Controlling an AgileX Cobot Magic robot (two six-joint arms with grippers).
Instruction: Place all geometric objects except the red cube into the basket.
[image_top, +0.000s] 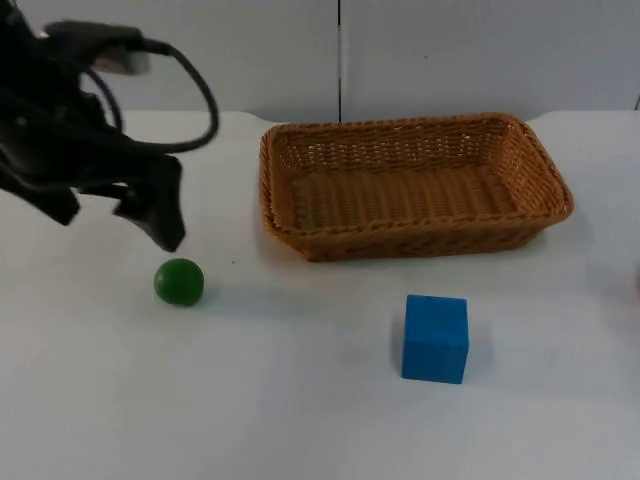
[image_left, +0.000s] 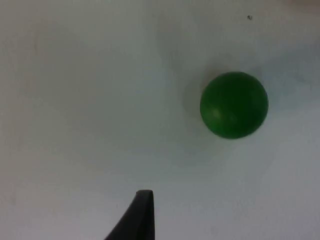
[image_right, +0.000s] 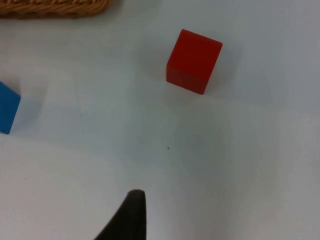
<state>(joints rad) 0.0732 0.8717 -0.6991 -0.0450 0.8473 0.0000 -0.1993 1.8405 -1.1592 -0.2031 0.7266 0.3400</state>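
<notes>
Top view: left gripper (image_top: 160, 225) hangs just above the small green ball (image_top: 179, 282), not touching; woven wicker basket (image_top: 300, 160) well beyond. Finger spread: wide.

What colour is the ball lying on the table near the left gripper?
Green. The ball shows best in the left wrist view, lying on the white table.

Green ball (image_top: 179, 282), blue cube (image_top: 435, 338), red cube (image_right: 194, 61), tan woven wicker basket (image_top: 412, 236), white table (image_top: 300, 400), black left gripper (image_top: 150, 215) fingers.
</notes>
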